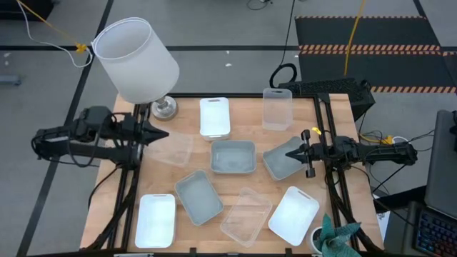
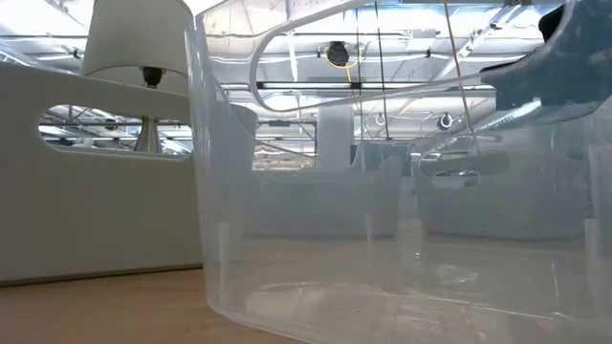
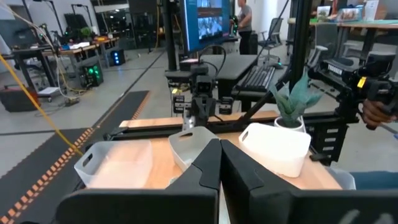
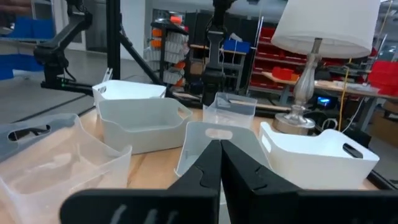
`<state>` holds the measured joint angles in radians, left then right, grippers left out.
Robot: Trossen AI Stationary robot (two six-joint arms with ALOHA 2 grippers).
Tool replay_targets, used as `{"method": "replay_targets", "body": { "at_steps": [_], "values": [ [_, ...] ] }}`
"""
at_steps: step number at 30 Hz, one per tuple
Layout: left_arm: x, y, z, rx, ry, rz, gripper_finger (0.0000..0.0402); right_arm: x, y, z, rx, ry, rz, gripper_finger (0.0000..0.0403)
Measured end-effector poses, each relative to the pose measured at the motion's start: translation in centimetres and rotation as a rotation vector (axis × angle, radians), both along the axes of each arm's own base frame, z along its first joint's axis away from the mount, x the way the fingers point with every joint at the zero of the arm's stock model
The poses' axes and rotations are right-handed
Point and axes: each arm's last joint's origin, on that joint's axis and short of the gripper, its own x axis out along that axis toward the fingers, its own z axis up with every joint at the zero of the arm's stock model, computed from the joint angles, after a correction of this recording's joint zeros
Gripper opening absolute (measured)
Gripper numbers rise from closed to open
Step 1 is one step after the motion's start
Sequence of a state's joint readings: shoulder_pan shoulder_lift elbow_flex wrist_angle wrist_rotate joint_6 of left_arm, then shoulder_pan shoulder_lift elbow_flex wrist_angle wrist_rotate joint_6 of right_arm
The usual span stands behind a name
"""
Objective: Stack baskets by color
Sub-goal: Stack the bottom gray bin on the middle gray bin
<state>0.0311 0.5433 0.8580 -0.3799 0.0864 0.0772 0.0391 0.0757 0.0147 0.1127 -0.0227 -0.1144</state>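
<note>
The baskets lie spread over my wooden table (image 1: 300, 118). Grey-blue ones: one at the middle (image 1: 233, 156), one tilted in front of it (image 1: 199, 196), and a third (image 1: 283, 158) at the right, just at the tip of my right gripper (image 1: 294, 150); I cannot tell whether it touches that rim. White ones: one at the back (image 1: 214, 116), one at the front left corner (image 1: 156, 219), one at the front right (image 1: 293, 214). Clear ones: a tall one at the back right (image 1: 277, 108), a flat one at the front (image 1: 246, 215), and one (image 1: 172, 150) just beside my left gripper (image 1: 161, 133). My fingers are pressed together on both grippers, empty. A white lampshade (image 1: 136, 58) leans over the back left corner, and a small green plant (image 1: 335, 239) stands at the front right edge.
</note>
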Motion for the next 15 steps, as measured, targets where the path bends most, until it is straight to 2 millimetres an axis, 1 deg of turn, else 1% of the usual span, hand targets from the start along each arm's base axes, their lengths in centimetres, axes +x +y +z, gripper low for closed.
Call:
{"method": "replay_targets", "body": {
  "at_steps": [5,9,12,15],
  "values": [
    [-0.2,0.0,2.8,0.001,0.002,0.006,0.0005,0.0,0.0,0.0,0.081,0.008,0.0,0.0],
    [-0.5,0.0,5.0,0.034,-0.018,0.006,0.0005,0.0,0.0,-0.1,0.155,0.016,0.003,0.0],
    [-0.6,0.0,5.6,0.032,-0.031,0.006,0.0005,0.0,0.0,-0.1,0.238,0.021,0.006,0.0],
    [-0.4,0.0,5.3,0.06,-0.023,0.005,0.0005,0.0,0.0,0.0,0.288,0.029,0.007,0.0]
  ]
}}
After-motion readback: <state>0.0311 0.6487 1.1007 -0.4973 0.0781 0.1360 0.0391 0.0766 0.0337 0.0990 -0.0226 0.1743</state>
